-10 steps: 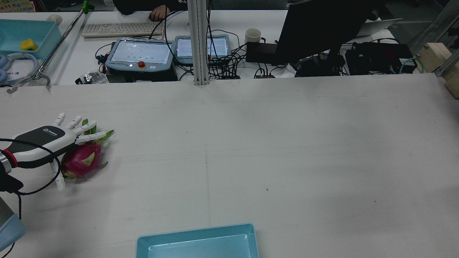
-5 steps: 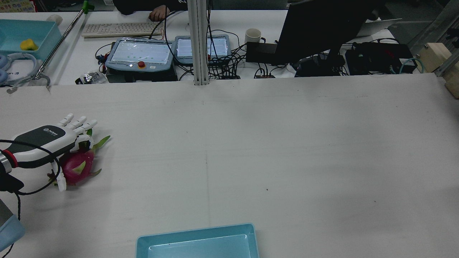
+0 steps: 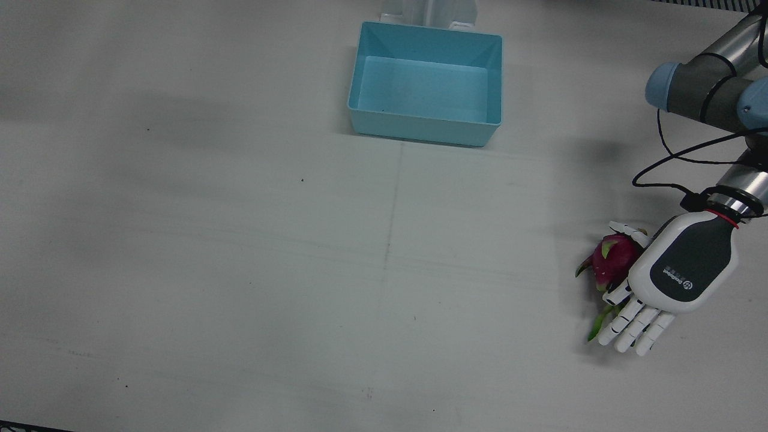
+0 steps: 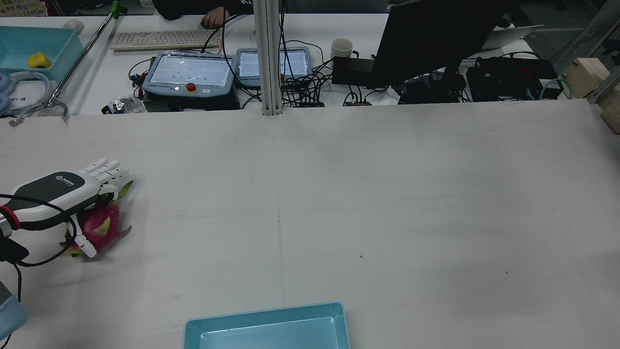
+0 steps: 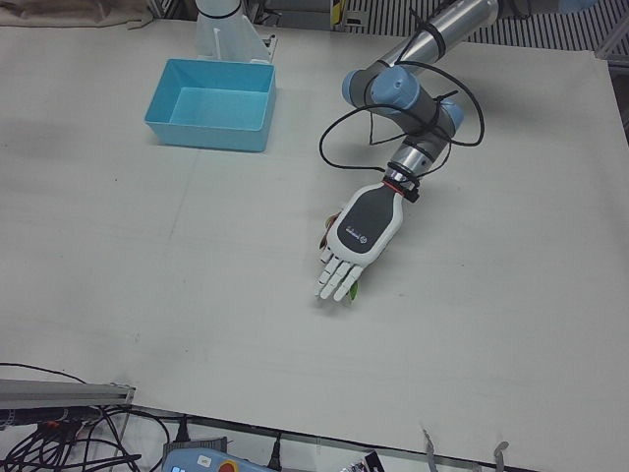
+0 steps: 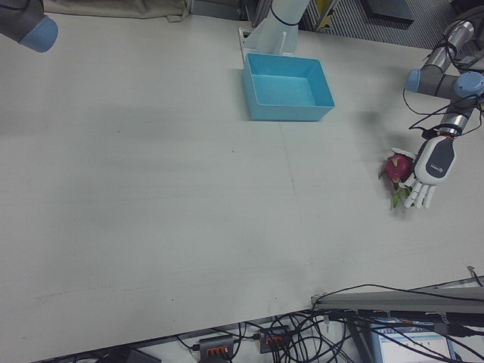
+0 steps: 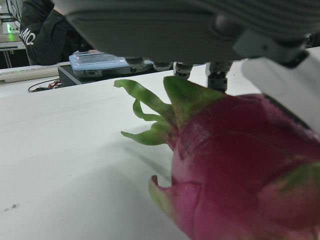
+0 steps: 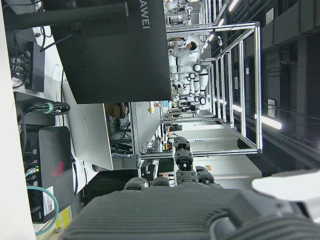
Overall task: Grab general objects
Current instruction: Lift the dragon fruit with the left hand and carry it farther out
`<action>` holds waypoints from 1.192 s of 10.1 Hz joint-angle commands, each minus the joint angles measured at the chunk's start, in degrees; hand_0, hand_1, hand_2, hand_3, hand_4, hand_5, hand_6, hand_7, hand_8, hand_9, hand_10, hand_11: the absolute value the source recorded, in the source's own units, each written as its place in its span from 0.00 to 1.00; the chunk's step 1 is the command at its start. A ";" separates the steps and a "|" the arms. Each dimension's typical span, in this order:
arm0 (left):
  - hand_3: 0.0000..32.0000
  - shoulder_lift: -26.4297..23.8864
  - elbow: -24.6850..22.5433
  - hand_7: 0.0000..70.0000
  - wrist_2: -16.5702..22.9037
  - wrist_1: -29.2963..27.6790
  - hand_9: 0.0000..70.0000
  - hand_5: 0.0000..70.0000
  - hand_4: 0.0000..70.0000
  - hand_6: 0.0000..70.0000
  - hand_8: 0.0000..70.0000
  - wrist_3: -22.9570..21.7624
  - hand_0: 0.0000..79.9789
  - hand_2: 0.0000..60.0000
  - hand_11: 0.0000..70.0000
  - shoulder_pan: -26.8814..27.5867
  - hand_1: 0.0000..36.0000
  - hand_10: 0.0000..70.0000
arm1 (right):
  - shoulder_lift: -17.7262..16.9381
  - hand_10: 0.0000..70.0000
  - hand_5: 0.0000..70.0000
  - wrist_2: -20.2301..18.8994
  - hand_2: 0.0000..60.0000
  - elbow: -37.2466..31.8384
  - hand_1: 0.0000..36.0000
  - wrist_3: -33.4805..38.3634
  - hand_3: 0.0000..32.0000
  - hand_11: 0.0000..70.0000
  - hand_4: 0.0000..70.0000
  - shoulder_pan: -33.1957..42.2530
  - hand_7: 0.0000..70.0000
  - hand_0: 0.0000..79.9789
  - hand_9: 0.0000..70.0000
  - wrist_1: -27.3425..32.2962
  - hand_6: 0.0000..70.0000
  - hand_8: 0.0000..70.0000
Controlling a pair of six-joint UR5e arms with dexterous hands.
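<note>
A pink dragon fruit with green scales lies on the white table at the robot's far left. My left hand is palm-down over it, fingers stretched past the fruit and thumb beside it, not closed around it. In the rear view the dragon fruit sticks out from under the left hand. The left hand view shows the dragon fruit close under the palm. Only the right hand view shows my right hand, which is off the table and holds nothing.
A light-blue bin sits at the table's middle on the robot's side, also in the rear view. Beyond the far edge are a post, teach pendants, a keyboard, a mug, a monitor and a person's hand.
The left hand has slid toward the table's left edge and its fingers have drawn together. The dragon fruit has moved left with it, further under the palm.
</note>
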 commanded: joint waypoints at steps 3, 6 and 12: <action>0.00 0.40 -2.35 0.19 0.55 0.09 0.02 0.91 0.61 0.00 0.00 -0.88 0.61 1.00 0.00 -0.35 1.00 0.00 | 0.00 0.00 0.00 0.05 0.00 0.09 0.00 0.00 0.00 0.00 0.00 0.00 0.00 0.00 0.00 0.00 0.00 0.00; 0.00 -0.56 -9.02 0.17 0.90 4.56 0.01 0.87 0.56 0.00 0.00 -1.49 0.59 1.00 0.00 -0.09 1.00 0.00 | 0.00 0.00 0.00 0.05 0.00 0.09 0.00 0.00 0.00 0.00 0.00 0.00 0.00 0.00 0.00 0.00 0.00 0.00; 0.00 -23.28 -10.98 0.22 22.57 23.97 0.02 0.90 0.69 0.06 0.00 -21.59 0.62 1.00 0.06 -2.36 1.00 0.02 | 0.00 0.00 0.00 -0.03 0.00 0.09 0.00 0.00 0.00 0.00 0.00 0.00 0.00 0.00 0.00 0.00 0.00 0.00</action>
